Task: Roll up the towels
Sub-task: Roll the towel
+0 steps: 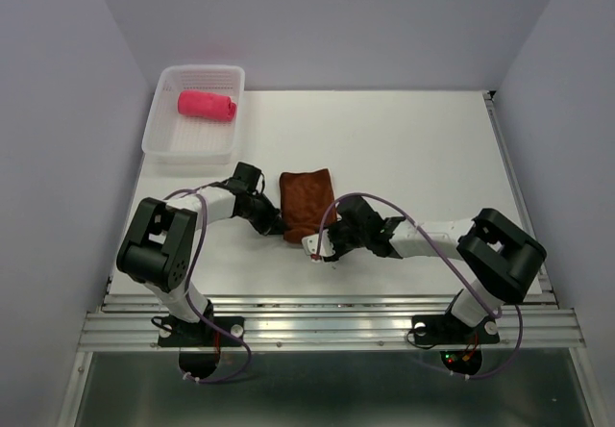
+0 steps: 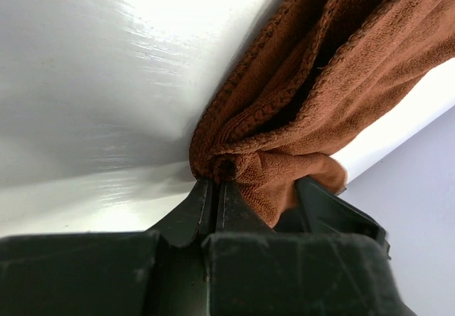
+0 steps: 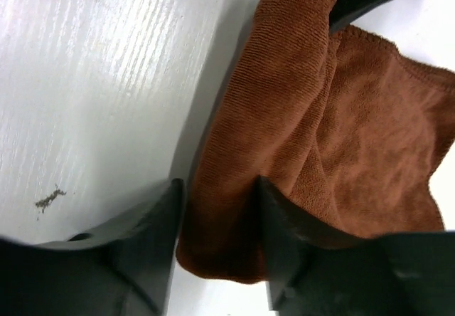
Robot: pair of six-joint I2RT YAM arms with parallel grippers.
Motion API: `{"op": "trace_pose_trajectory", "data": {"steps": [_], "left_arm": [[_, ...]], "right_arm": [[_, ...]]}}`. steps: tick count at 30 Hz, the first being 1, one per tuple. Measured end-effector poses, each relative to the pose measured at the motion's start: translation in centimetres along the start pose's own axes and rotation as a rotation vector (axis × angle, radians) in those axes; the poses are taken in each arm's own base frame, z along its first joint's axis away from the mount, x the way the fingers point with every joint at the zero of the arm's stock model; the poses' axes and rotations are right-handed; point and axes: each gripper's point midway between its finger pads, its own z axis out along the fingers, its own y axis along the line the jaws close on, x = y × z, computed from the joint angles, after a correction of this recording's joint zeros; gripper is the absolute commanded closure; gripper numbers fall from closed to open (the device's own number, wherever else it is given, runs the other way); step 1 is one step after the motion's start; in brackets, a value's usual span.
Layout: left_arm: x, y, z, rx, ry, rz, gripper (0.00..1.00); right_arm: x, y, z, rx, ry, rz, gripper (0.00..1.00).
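The rust brown towel (image 1: 306, 199) lies loosely folded on the white table between my two arms. My left gripper (image 1: 273, 222) is at the towel's left near corner and is shut on a bunched fold of its edge (image 2: 234, 161). My right gripper (image 1: 323, 242) comes in from the right at the towel's near end. Its fingers (image 3: 153, 220) stand on either side of a thick folded edge (image 3: 234, 188), which fills the gap between them. The bright pink-red towel (image 1: 206, 105) lies rolled up in the white basket (image 1: 159, 137).
The basket stands at the table's far left corner. Purple cables loop over both arms. The grey walls close in on the left, back and right, and a metal rail (image 1: 327, 304) runs along the near edge.
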Motion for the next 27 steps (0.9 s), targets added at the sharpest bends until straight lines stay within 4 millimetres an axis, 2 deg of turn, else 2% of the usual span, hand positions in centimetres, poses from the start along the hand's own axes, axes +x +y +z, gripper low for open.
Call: {"op": "trace_pose_trajectory", "data": {"steps": [2, 4, 5, 6, 7, 9, 10, 12, 15, 20, 21, 27], "left_arm": [[0.2, 0.1, 0.0, 0.005, 0.009, -0.003, 1.0], [0.3, 0.1, 0.1, 0.011, 0.014, -0.002, 1.0], [0.3, 0.1, 0.1, 0.013, 0.016, -0.002, 1.0], [0.3, 0.1, 0.1, 0.016, 0.018, -0.002, 1.0], [0.3, 0.1, 0.1, 0.017, 0.019, -0.002, 0.98], [0.3, 0.1, 0.0, 0.02, 0.017, 0.002, 0.86], [0.2, 0.1, -0.1, 0.019, 0.01, 0.007, 0.69], [0.0, 0.0, -0.3, 0.019, -0.004, 0.016, 0.49], [-0.4, -0.2, -1.0, 0.023, -0.048, 0.044, 0.36], [-1.2, -0.8, -2.6, 0.034, -0.131, 0.076, 0.25], [-1.4, -1.0, -3.0, 0.035, -0.15, 0.085, 0.2], [-2.9, -1.8, -4.6, 0.027, -0.251, 0.121, 0.15]], "right_arm": [[0.1, 0.0, 0.3, 0.004, -0.001, 0.022, 0.79], [0.1, -0.1, 0.5, 0.014, -0.005, 0.042, 0.88], [0.0, -0.2, 0.4, 0.022, -0.007, 0.058, 0.96], [0.0, -0.3, 0.4, 0.024, -0.007, 0.069, 0.99], [0.0, -0.3, 0.4, 0.028, -0.005, 0.091, 0.99], [-0.2, -0.5, 0.3, 0.02, 0.001, 0.126, 0.99], [-0.3, -0.5, 0.3, 0.015, 0.004, 0.145, 0.99], [-1.0, -1.1, -0.1, -0.006, 0.012, 0.191, 0.99], [-2.1, -1.9, -0.5, -0.048, 0.009, 0.245, 0.99], [-3.3, -3.0, -1.2, -0.123, -0.015, 0.345, 0.99], [-3.3, -3.0, -1.3, -0.154, -0.02, 0.381, 0.99], [-1.8, -2.5, -1.1, -0.294, -0.057, 0.584, 0.99]]}}
